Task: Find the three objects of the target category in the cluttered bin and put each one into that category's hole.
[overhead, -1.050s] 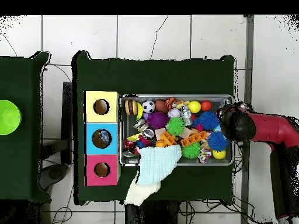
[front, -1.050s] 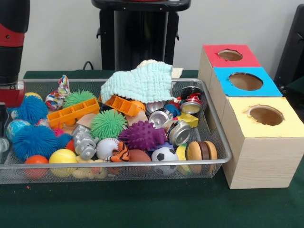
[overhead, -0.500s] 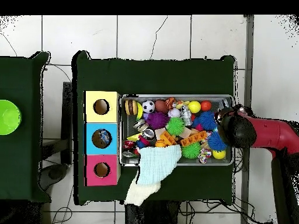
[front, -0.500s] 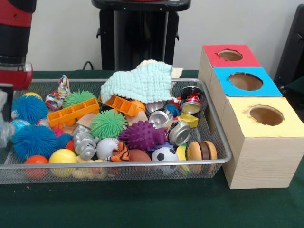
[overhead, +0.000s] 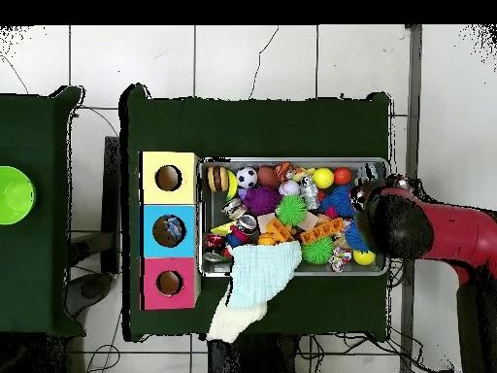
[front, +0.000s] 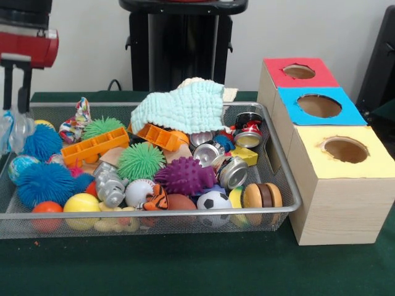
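At the left end of the wire bin (front: 281,169), my gripper (front: 15,114) hangs above the toys. Its two black fingers (front: 23,89) are shut on a clear, bluish crumpled object (front: 11,134), held off the pile. Blue spiky balls (front: 46,182) lie just below it. Silver cans (front: 233,171) lie near the bin's right end, and a silver toy figure sits at front left. Beside the bin stands the box with red (front: 299,71), blue (front: 319,106) and yellow (front: 345,149) holes. In the overhead view the arm (overhead: 403,223) covers the gripper and the bin's right end (overhead: 291,161).
A pale green cloth (front: 182,108) drapes over the bin's back rim. Orange plastic pieces (front: 92,147), a purple spiky ball (front: 184,176), a soccer ball (front: 214,201) and a toy burger (front: 262,195) crowd the bin. A green bowl (overhead: 14,194) sits on a separate table.
The gripper has risen from the bin's left end, lifting the clear crumpled object out of the pile. The other toys have not moved.
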Robot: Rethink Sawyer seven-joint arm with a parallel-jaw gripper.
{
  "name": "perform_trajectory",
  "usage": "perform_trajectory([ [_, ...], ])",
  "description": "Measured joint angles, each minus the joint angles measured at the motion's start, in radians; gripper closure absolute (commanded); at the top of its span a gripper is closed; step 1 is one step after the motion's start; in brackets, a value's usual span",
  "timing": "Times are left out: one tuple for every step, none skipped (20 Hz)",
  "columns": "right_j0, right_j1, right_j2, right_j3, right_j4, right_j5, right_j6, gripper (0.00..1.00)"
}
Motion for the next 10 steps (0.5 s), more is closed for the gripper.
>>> perform_trajectory([
  [0.004,-0.014,0.000,0.006,0.015,0.001,0.000,1.00],
  [0.006,-0.021,0.000,0.009,0.022,0.002,0.000,1.00],
  [0.022,-0.054,-0.004,0.026,0.058,0.004,0.000,1.00],
  [0.029,-0.068,-0.006,0.034,0.073,0.005,0.000,1.00],
  [0.036,-0.078,-0.008,0.040,0.084,0.005,0.000,1.00],
  [0.058,-0.104,-0.017,0.057,0.111,0.005,0.001,1.00],
  [0.079,-0.123,-0.027,0.069,0.132,0.005,0.002,1.00],
  [0.098,-0.138,-0.034,0.079,0.148,0.005,0.005,1.00],
  [0.117,-0.153,-0.042,0.089,0.164,0.005,0.007,1.00],
  [0.129,-0.162,-0.047,0.096,0.175,0.005,0.008,1.00],
])
